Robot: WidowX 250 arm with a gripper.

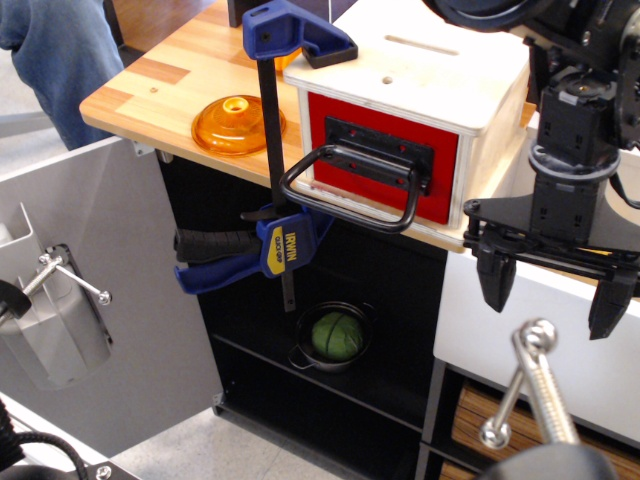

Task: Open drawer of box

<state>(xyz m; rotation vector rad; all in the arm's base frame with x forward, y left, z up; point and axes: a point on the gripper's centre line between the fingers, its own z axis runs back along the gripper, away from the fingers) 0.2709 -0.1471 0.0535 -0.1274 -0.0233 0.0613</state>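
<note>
The box [430,70] is a pale wooden cube with a white top bearing a slot and a small hole; it sits on the wooden counter. Its red-fronted drawer [385,150] looks shut, flush with the box front. A black mounting plate carries a large black loop handle [345,195] that juts forward and down over the counter edge. My gripper [555,295] hangs to the right of the box, below counter level, fingers pointing down, open and empty. It is well apart from the handle.
A blue Irwin bar clamp [275,240] grips the counter edge just left of the handle. An orange dome lid [238,125] lies on the counter [160,85]. A small pot holding a green ball [338,338] sits on the shelf below. A grey cabinet door [100,300] stands open at left. A person stands at the far left.
</note>
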